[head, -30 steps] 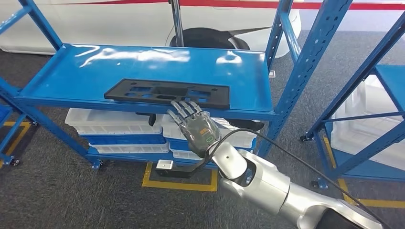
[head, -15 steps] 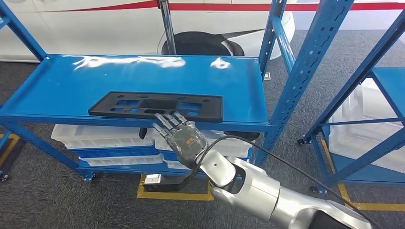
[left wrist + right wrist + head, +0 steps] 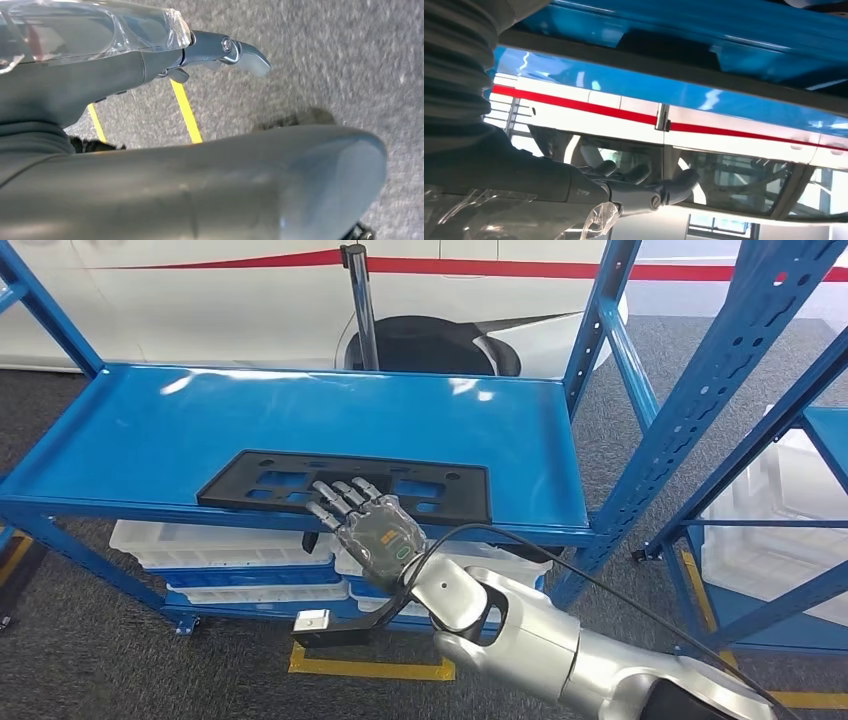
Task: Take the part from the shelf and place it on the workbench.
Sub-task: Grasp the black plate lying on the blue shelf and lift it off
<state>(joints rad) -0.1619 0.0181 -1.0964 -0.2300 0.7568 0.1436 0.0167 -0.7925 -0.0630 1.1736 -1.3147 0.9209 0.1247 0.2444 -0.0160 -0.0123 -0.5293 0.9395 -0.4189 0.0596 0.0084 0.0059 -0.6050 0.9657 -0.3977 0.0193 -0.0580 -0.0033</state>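
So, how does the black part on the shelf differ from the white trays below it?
The black part is one flat plate with cut-out openings, lying on the upper blue shelf. The white trays are several, stacked on the lower level. The right hand reaches to the part's front edge, not the trays. Both lie flat.

Silver right arm (image 3: 560, 645) w/ black cable, dark grey hand (image 3: 375, 535), green mark on back.

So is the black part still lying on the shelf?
Yes: the black part lies flat on the blue shelf, the right hand at its front edge.
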